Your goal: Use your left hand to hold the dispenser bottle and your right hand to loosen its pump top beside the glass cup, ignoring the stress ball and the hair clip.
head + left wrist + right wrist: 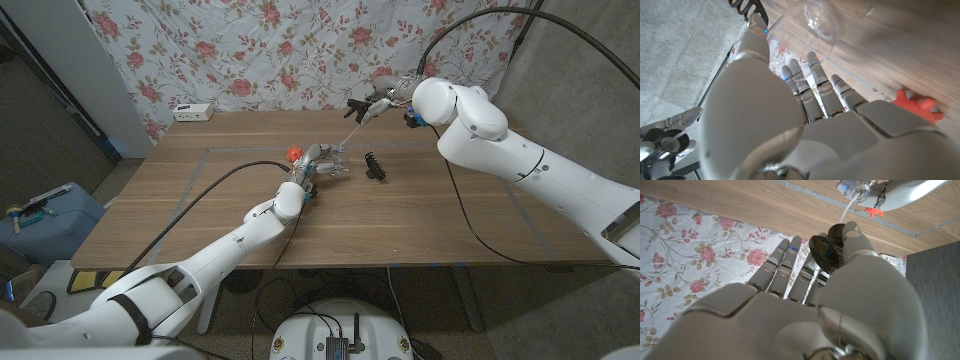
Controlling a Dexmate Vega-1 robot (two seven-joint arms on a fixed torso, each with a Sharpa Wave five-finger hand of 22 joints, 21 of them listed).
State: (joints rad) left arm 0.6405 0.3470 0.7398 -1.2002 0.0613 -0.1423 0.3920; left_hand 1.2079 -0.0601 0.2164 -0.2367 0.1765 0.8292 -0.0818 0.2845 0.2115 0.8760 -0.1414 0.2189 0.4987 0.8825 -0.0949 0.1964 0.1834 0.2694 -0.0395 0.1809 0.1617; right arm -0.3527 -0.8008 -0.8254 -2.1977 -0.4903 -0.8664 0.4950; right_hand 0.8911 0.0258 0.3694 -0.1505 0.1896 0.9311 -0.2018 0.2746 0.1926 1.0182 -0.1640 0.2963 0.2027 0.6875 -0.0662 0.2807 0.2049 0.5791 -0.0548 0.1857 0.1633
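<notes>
The left hand (312,172) grips the clear dispenser bottle (333,165) near the middle of the wooden counter (200,200). The right hand (372,105) is raised above the far side, pinching the black pump top (827,250), whose thin dip tube (350,135) still has its tip in the bottle's mouth. A black hair clip (376,167) lies just right of the bottle; an orange stress ball (294,154) sits beside the left hand.

On the table (420,225) there is one clear bottle (335,163), one black pump top (358,106) above it, one black hair clip (376,167), one orange ball (295,154) and one white box (193,112).
</notes>
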